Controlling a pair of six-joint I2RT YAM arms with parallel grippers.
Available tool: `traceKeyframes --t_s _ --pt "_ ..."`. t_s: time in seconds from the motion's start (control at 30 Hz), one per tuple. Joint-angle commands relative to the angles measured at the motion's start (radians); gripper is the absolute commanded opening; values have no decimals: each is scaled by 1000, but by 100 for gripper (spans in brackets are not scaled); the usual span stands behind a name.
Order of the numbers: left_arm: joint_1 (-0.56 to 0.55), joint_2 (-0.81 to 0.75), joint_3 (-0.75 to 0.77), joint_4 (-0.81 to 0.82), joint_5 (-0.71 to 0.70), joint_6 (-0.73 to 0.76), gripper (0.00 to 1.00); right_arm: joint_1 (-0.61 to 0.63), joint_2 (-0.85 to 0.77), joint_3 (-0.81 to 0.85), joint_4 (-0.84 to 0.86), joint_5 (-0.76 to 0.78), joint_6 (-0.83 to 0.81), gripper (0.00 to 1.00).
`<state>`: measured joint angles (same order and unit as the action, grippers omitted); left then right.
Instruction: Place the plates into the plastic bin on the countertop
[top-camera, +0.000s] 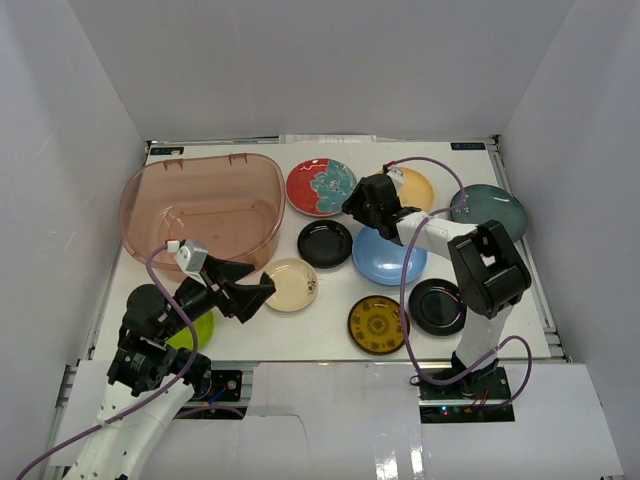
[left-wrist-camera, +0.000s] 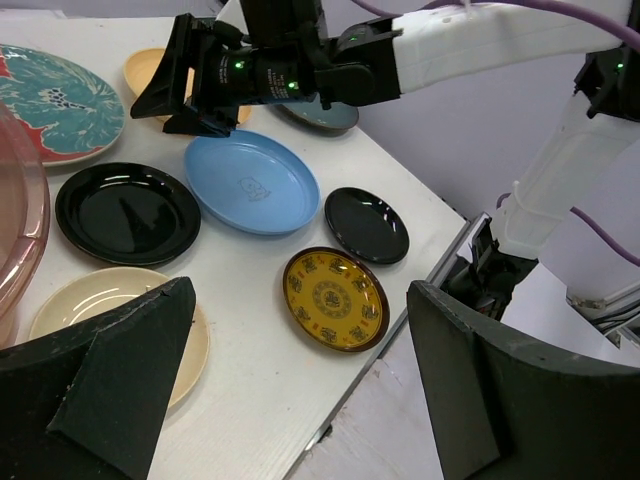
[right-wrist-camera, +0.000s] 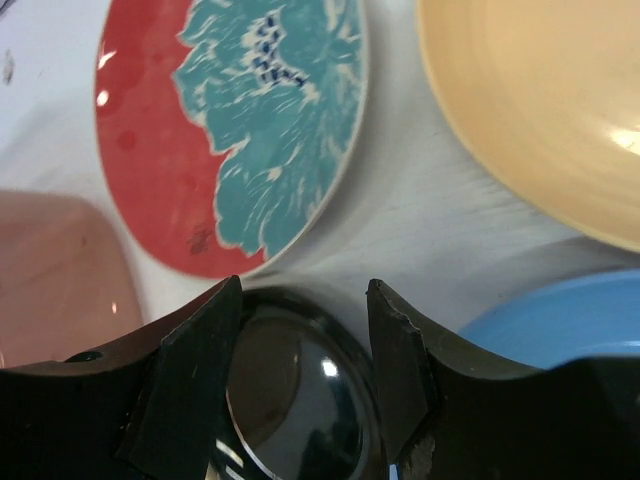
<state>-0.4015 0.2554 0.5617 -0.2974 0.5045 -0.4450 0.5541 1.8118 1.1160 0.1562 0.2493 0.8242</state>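
The reddish-brown plastic bin (top-camera: 200, 205) stands at the back left of the white countertop (top-camera: 330, 345) and looks empty. Plates lie to its right: red-and-teal floral (top-camera: 320, 187), yellow-orange (top-camera: 415, 188), dark teal (top-camera: 488, 212), blue (top-camera: 388, 257), two black (top-camera: 325, 243) (top-camera: 437, 306), cream (top-camera: 291, 284), yellow patterned (top-camera: 377, 324), and lime green (top-camera: 190, 333) partly under my left arm. My right gripper (top-camera: 355, 205) is open and empty, hovering over the far rim of the black plate (right-wrist-camera: 300, 400) next to the floral plate (right-wrist-camera: 230, 130). My left gripper (top-camera: 255, 292) is open and empty beside the cream plate (left-wrist-camera: 100, 310).
White walls enclose the countertop on three sides. The front table edge (left-wrist-camera: 400, 330) runs close by the yellow patterned plate. The right arm's base and purple cable (top-camera: 410, 300) stand at the front right, near the second black plate.
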Motion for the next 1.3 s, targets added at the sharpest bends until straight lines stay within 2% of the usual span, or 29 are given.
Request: traceKeyframes --t_s 0.0,0.1,0.27,0.37,0.47,0.53,0.67,0.7,0.73,0.93,1.07,1.27 --pt "6 7 -9 9 -14 -4 98 -31 63 56 57 27 148 60" --pt "6 15 -8 7 -12 -3 98 -42 116 65 120 2 199 59" --pt "4 25 -9 11 -9 -4 98 -62 231 145 132 -47 294 59" --pt "4 33 -11 12 -3 -3 98 -71 283 113 267 -70 369 57" --pt "4 41 -10 14 -1 -1 98 -72 372 180 296 -128 446 55" --pt "4 44 -11 14 -4 -1 98 -72 429 215 301 -146 483 49" --pt "4 56 -9 11 -11 2 98 -72 451 232 359 -165 517 17" --pt "6 64 -6 12 -12 3 98 -72 427 213 373 -159 512 9" --pt "4 68 -6 11 -11 3 98 -72 411 199 391 -153 512 8" --pt "6 126 13 4 -23 5 98 -91 207 140 483 -159 446 8" --pt "6 188 119 -3 -66 -50 98 -118 16 84 485 -171 346 8" --pt "6 323 271 -26 -133 -135 96 -174 -305 -140 454 -313 261 8"
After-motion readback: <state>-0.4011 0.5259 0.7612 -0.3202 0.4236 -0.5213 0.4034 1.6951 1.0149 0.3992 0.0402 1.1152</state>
